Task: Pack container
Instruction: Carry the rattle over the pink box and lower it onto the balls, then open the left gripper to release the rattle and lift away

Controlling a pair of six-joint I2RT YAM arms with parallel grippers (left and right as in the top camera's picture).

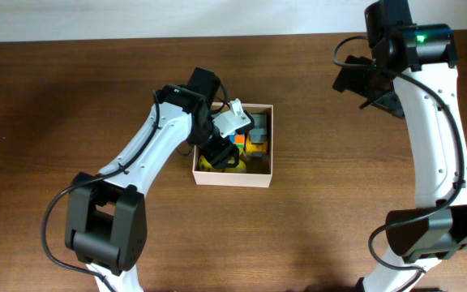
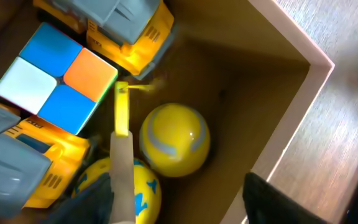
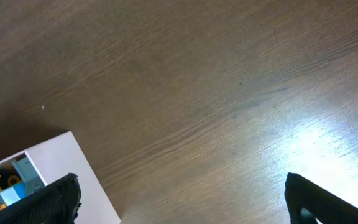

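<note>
two hands on show, one down in the box, one out over bare wood. my left hand (image 2: 184, 134) is inside the container (image 1: 233, 181), the white-walled cardboard box sitting mid-counter (image 1: 71, 97). its fingers (image 2: 122, 162) stand partly open and grip nothing. between them, on the tan floor of the box, sits a yellow ball (image 2: 174, 142) with a pale curved stripe. a pale stick with a yellow tip is just beside one side of it, and a dark finger is well clear on the other side, over by the box wall. next to it lies a second yellow ball (image 2: 143, 190) with blue marks; whether the two touch i can't tell. on the far side of the pale stick is a puzzle cube (image 2: 55, 78) showing blue, white and orange tiles. a yellow and grey toy truck (image 2: 126, 28) lies along one side of the cube, and a second truck (image 2: 23, 165) along the other. from overhead my arm covers much of the box. my right hand (image 3: 180, 190) hangs well away, toward the far right of the counter, fingers spread wide with only wood grain between them. in its view just a corner of the container shows, lower left, with bits of blue and yellow toy inside.
</note>
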